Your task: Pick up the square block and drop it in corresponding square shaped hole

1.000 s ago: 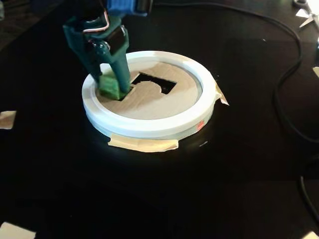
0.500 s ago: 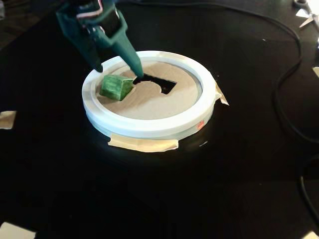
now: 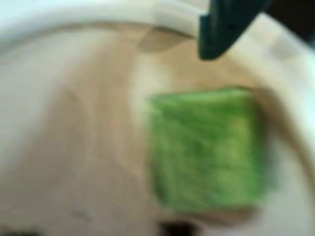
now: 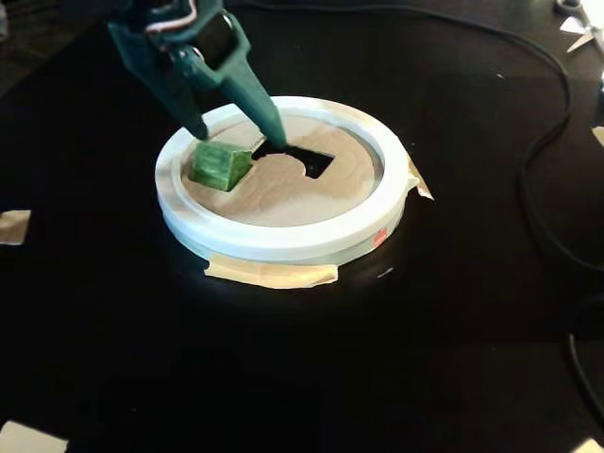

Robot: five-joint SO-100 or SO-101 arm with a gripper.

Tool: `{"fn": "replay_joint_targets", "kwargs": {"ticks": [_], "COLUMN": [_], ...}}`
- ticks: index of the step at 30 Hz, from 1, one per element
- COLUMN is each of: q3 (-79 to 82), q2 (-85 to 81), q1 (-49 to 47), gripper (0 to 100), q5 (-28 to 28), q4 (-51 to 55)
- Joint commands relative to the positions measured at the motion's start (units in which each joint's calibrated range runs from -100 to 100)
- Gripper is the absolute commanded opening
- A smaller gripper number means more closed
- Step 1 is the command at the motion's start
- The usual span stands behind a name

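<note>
The green square block point(image 4: 219, 165) lies on the wooden disc point(image 4: 283, 193) inside a white ring point(image 4: 283, 241), at the disc's left side in the fixed view. A dark cut-out hole point(image 4: 311, 160) opens just right of it. My teal gripper point(image 4: 238, 138) reaches down from the upper left, open, with one fingertip at the block's far left edge and the other at the hole's rim. It holds nothing. In the blurred wrist view the block point(image 3: 209, 150) fills the centre right, and only one dark finger point(image 3: 224, 32) shows at the top.
The ring is taped to a black table with beige tape point(image 4: 274, 274). A black cable point(image 4: 547, 142) curves along the right side. Scraps of tape lie at the left edge point(image 4: 13, 226) and in the corners.
</note>
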Motion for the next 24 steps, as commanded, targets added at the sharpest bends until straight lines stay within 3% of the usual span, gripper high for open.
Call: {"fn": "replay_joint_targets", "kwargs": {"ticks": [1, 10, 21, 24], "q3": [-0.7, -1.0, 2.2, 6.2], "q2": [0.5, 7.7, 8.0, 7.9], "q1": [1.2, -4.1, -4.2, -4.2], "gripper": [81, 81, 81, 81], "q5": [0.4, -0.1, -2.2, -2.3], "q4": [-2.1, -8.2, -11.7, -17.0]}}
